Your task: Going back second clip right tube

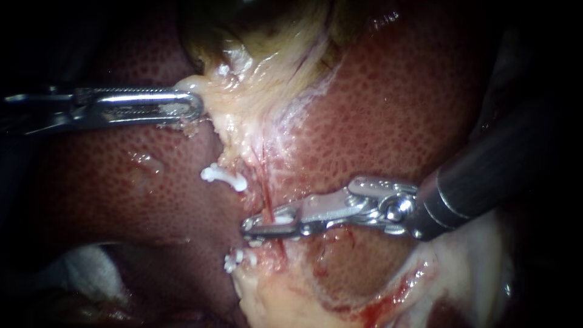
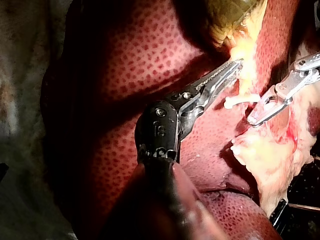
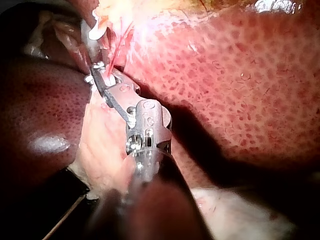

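Left instrument (image 1: 195, 104) (endoscope, left-wrist views only)

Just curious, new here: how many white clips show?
3: an upper clip above the right instrument, a lower clip below it, a third clip at its tip; others may be hidden.

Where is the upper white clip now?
In the endoscope view, the upper white clip lies just left of the thin red tube, above the right instrument and below the left instrument gripping pale tissue.

We note the endoscope light falls centrally on the liver (image 1: 401, 109); corners fall dark. Glare streaks the left instrument (image 1: 195, 106). The gallbladder (image 1: 261, 24) sits in shadow; wet tissue gleams.
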`<state>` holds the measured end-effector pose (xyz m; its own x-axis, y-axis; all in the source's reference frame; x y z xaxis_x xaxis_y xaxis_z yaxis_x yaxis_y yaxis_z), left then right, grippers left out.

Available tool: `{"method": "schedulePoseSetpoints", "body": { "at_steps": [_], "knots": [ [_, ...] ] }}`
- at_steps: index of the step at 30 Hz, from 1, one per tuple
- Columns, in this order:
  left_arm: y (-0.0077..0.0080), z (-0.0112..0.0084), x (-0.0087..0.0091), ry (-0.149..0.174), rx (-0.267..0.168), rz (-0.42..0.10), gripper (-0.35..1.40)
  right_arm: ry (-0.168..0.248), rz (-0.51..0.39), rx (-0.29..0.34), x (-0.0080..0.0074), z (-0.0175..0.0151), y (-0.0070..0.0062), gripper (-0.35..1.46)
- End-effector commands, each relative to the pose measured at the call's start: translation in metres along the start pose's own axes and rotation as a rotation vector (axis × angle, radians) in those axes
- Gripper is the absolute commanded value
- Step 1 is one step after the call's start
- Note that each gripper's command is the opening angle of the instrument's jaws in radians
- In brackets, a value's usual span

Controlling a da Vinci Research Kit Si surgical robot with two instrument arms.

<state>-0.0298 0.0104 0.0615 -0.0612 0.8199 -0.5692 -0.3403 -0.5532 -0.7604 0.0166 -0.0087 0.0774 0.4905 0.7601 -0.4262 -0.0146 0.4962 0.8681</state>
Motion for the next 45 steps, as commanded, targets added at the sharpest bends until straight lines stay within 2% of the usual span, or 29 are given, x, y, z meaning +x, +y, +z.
{"method": "schedulePoseSetpoints", "body": {
  "at_steps": [1, 8, 12, 16, 19, 23, 27, 32, 36, 40, 45],
  "knots": [
    [0.0001, 0.0, 0.0001, 0.001, 0.001, 0.0, -0.35, -0.001, -0.001, -0.001, 0.0, -0.0001, 0.0, -0.35],
    [0.0001, 0.0, 0.0001, 0.001, 0.001, 0.0, -0.35, -0.006, 0.011, -0.003, 0.0, -0.0001, 0.0, -0.35],
    [0.0001, -0.0001, 0.0001, 0.0, 0.001, 0.0, -0.35, 0.011, -0.019, -0.008, 0.0001, 0.0, -0.0001, 0.23],
    [0.0001, -0.0002, 0.0001, 0.0, 0.001, 0.0, -0.35, 0.026, -0.086, -0.052, 0.0005, 0.0001, 0.0002, 0.44],
    [0.0003, -0.0002, 0.0001, 0.001, 0.002, 0.0, -0.35, 0.055, -0.123, -0.119, 0.0011, -0.0003, 0.0008, 0.49],
    [0.0005, -0.0002, 0.0001, 0.001, 0.002, 0.0, -0.35, 0.058, -0.146, -0.136, 0.0014, -0.0016, 0.0015, 0.49],
    [0.0004, -0.0003, 0.0001, 0.001, 0.002, 0.0, -0.35, 0.056, -0.156, -0.132, 0.0012, -0.003, 0.0014, 0.49],
    [0.0004, -0.0003, 0.0001, 0.001, 0.002, 0.0, -0.35, 0.05, -0.166, -0.12, 0.001, -0.0051, 0.0003, 0.49],
    [0.0004, -0.0003, 0.0001, 0.001, 0.002, 0.0, -0.35, 0.045, -0.19, -0.11, 0.0014, -0.007, -0.001, 0.49],
    [0.0004, -0.0003, 0.0001, 0.001, 0.002, 0.0, -0.35, 0.039, -0.226, -0.098, 0.0025, -0.0098, -0.0028, 0.49],
    [0.0003, -0.0003, 0.0, 0.0, 0.001, 0.001, -0.35, 0.051, -0.299, -0.087, 0.0045, -0.0138, -0.0054, 0.49]
  ]
}}
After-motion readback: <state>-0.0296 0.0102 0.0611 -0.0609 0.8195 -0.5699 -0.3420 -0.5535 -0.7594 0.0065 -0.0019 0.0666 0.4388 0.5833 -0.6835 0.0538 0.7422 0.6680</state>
